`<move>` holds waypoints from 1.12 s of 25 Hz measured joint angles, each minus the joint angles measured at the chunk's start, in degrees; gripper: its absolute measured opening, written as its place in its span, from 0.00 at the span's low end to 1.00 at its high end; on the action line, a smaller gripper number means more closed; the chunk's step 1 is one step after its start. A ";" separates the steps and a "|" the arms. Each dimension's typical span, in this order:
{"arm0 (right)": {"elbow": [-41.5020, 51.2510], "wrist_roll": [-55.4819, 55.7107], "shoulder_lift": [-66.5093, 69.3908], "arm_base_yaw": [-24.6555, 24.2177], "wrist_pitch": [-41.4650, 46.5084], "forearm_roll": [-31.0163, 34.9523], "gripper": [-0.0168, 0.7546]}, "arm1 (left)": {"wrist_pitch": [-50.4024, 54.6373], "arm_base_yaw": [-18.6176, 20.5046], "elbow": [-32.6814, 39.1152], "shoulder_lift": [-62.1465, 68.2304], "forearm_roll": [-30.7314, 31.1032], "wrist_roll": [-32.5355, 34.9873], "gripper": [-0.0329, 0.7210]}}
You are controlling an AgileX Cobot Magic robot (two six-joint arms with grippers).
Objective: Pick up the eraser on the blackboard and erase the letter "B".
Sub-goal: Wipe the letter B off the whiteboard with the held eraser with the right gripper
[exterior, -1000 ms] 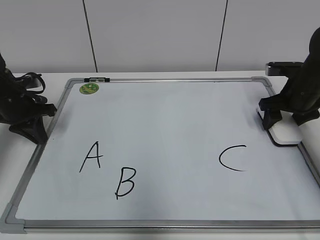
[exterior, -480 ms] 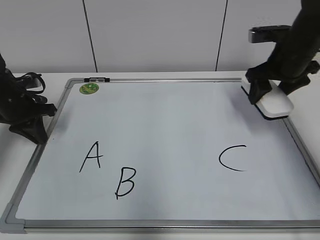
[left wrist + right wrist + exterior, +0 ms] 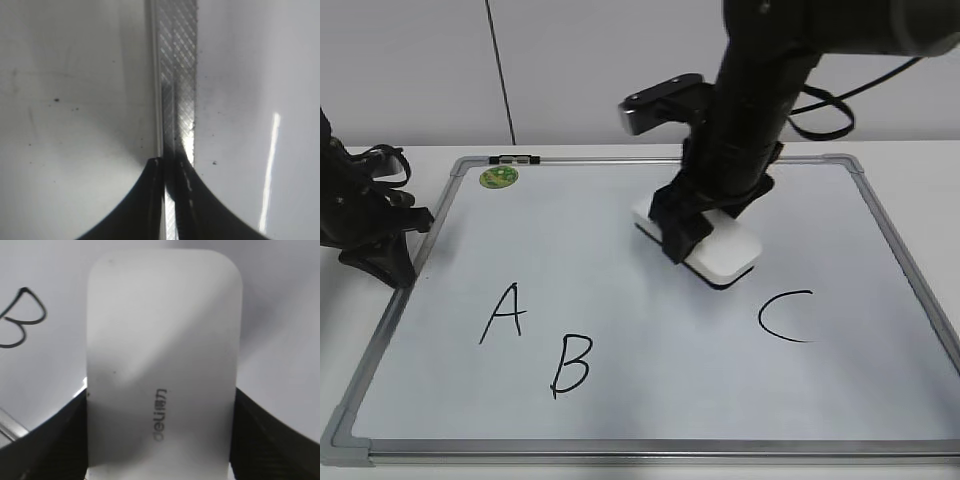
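The blackboard is a white board in a grey frame, lying flat. The black letter "B" is at the front left, right of an "A"; a "C" is at the right. My right gripper is shut on the white eraser and holds it above the board's middle, up and right of the "B". In the right wrist view the eraser fills the frame with the "B" at the upper left. My left gripper is shut, over the board's left frame.
A round green magnet and a black clip sit at the board's far left corner. The left arm rests by the board's left edge. A grey wall stands behind the table.
My right gripper has lifted the eraser from the board's right edge and carried it left to above the board's middle. The left arm has not moved.
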 joint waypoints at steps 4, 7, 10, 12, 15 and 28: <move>1.45 -2.43 -0.04 5.86 -3.59 0.00 0.72 | 0.00 0.00 0.00 0.00 -0.11 0.00 0.10; 4.55 -3.66 -0.13 7.81 -6.42 0.26 0.72 | 0.00 0.00 0.00 0.00 -0.11 0.00 0.10; 9.00 -6.36 -0.26 8.95 -9.79 2.12 0.72 | 0.00 0.00 0.00 0.00 -0.11 0.00 0.10; 11.83 -8.32 -0.26 9.07 -12.31 2.46 0.72 | 0.00 0.00 0.00 0.00 -0.22 0.00 0.10; 14.49 -10.33 -0.26 9.28 -16.14 2.69 0.72 | 0.00 0.04 0.00 0.00 -0.22 0.00 0.10; 14.87 -12.79 4.27 9.28 -22.17 2.92 0.72 | 0.00 0.04 0.00 0.00 -0.34 0.00 0.10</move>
